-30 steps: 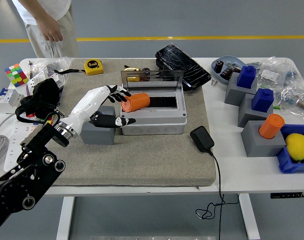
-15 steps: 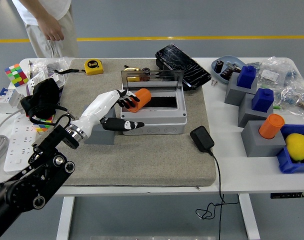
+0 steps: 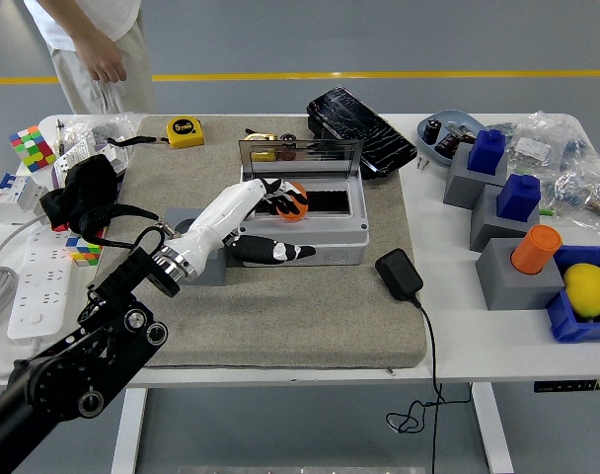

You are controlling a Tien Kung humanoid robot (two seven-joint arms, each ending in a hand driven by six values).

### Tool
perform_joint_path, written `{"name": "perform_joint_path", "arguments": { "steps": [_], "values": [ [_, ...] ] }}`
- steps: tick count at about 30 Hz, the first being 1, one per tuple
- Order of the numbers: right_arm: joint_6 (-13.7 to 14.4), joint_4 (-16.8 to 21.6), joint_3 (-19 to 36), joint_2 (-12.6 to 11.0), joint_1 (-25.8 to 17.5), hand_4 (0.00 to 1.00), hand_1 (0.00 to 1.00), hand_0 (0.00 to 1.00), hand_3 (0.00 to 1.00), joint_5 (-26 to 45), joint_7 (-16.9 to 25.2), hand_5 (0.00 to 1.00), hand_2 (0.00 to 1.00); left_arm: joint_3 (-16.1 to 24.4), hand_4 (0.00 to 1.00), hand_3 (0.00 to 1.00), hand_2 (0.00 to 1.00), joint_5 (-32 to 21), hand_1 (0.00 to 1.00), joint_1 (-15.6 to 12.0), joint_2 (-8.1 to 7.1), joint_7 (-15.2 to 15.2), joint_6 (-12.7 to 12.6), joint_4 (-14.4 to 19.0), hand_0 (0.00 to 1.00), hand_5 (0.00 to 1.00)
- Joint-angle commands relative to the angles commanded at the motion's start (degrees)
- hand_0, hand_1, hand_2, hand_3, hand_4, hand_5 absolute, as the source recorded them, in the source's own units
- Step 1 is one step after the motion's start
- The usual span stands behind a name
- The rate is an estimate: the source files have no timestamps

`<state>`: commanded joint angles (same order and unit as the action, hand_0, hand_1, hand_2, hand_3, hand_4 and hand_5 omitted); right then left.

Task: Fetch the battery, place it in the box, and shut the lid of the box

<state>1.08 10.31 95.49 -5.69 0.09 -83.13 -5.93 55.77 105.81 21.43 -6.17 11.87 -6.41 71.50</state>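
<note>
The grey box [image 3: 320, 240] sits on the felt mat [image 3: 280, 316], its clear lid [image 3: 310, 153] standing upright at the back. The orange battery [image 3: 294, 201] is upright inside the left half of the box. My left hand [image 3: 283, 221] reaches in from the left. Its black-tipped fingers [image 3: 273, 191] curl over the battery, while the thumb [image 3: 285, 253] stretches along the outside of the box's front wall. The right arm does not show.
A grey block [image 3: 203, 265] stands against the box's left side. A black charger [image 3: 400, 275] with its cable lies to the right. Grey blocks with blue caps [image 3: 489, 148] and an orange cap [image 3: 534, 248] stand far right. A person [image 3: 93, 49] stands at the far left.
My left hand has moved right and deeper over the box, taking the orange battery from the box's left end toward its middle. The thumb slid right along the front wall.
</note>
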Motion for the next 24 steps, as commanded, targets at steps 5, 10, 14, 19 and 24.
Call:
{"name": "perform_joint_path", "arguments": {
  "steps": [5,10,14,19,24],
  "values": [
    [0.02,0.0,-0.06,0.0,0.02,0.998,0.642,0.631,0.581,0.05,0.02,0.516,0.668,0.6,0.998,0.625,0.557,-0.17,0.555,0.05,0.11,0.1,-0.02,0.44,0.458,0.398],
    [0.04,0.0,-0.02,-0.03,-0.08,0.998,0.642,0.631,0.581,-0.03,-0.02,0.516,0.668,1.97,0.998,0.625,0.557,-0.22,0.555,0.1,-0.49,0.3,-0.07,-1.06,0.458,0.398],
    [0.03,0.0,0.0,0.03,0.05,0.998,0.642,0.632,0.581,-0.01,-0.01,0.516,0.667,3.41,0.998,0.624,0.557,0.95,0.556,-0.17,-0.6,-0.16,0.04,-2.24,0.461,0.4],
    [0.04,0.0,-0.15,0.0,0.1,0.998,0.642,0.633,0.58,0.23,0.08,0.515,0.667,5.31,0.998,0.626,0.557,2.48,0.559,-0.46,-1.02,-0.58,0.26,-3.53,0.459,0.4],
    [0.04,0.0,-0.25,-0.06,0.05,0.998,0.642,0.633,0.58,0.25,0.08,0.515,0.667,4.22,0.998,0.623,0.557,2.23,0.559,-0.05,-0.73,-0.57,0.23,-3.12,0.461,0.403]
  ]
}}
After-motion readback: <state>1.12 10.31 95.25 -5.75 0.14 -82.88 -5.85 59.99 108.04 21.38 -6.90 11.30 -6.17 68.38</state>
